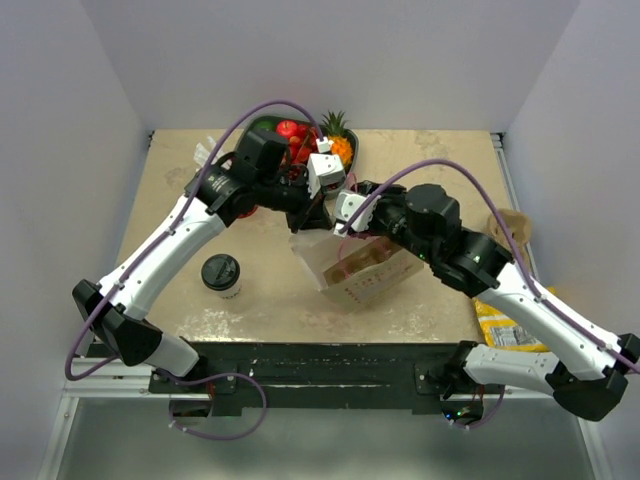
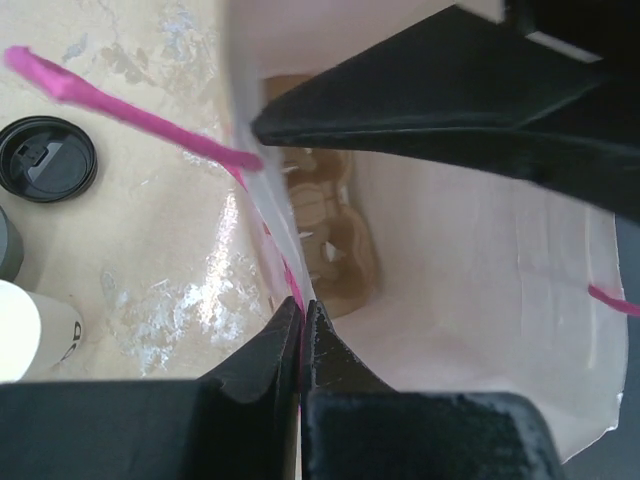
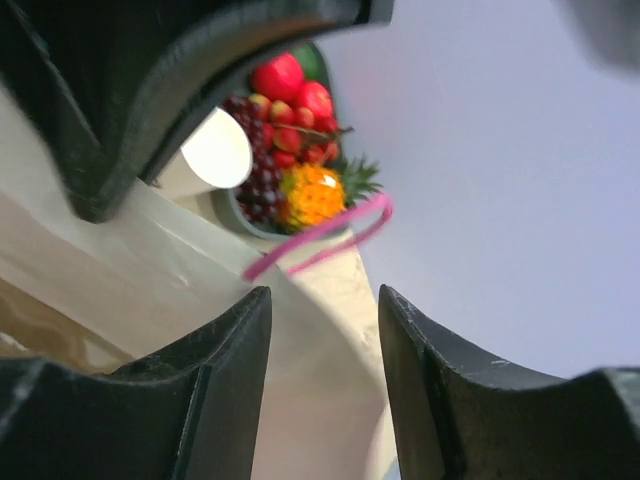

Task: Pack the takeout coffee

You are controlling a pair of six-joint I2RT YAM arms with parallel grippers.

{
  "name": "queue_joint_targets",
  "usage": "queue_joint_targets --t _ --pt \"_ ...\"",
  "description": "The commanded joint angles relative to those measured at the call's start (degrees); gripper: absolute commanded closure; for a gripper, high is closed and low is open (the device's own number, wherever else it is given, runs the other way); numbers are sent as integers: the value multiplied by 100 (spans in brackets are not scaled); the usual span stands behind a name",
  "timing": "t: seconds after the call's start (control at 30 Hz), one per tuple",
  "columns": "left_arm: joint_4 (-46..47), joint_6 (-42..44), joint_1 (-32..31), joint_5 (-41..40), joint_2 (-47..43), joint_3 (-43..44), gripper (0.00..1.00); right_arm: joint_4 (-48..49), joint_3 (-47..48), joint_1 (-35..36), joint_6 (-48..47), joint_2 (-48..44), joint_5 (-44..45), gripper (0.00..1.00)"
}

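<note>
While the left gripper (image 2: 303, 320) pinched the rim of the white, pink-handled paper bag (image 1: 368, 278) and the right gripper (image 3: 323, 300) held its jaws apart, the black-lidded white paper cup (image 1: 220, 274) stood upright outside — left of the bag, nearer the left arm (image 1: 160, 250).

A dark bowl (image 1: 262, 125) of fruit, with a red apple (image 1: 290, 130), grapes (image 3: 262, 185) and a small pineapple (image 1: 338, 138), sits at the table's (image 1: 430, 165) far edge; a yellow packet (image 1: 505, 325) lies by its near right corner
</note>
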Motion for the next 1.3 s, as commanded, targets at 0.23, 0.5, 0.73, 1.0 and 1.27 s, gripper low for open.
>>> queue_joint_targets --t 0.23,0.5,0.73,1.0,1.27 --pt "-253 456 98 -88 103 457 100 2446 -1209 89 -1024 -401 1508 62" --pt "89 1036 10 -1128 -178 406 100 443 901 -175 1594 -261 -127 63" --pt "107 1897 -1412 -2267 -661 -315 100 987 446 -833 2239 -120 1059 64" --pt "81 1731 -1766 -2332 -749 -755 100 970 -83 -1282 2547 -164 1051 65" --pt "-51 1468 -1678 -2218 -495 -272 100 908 329 -1388 2477 -146 902 63"
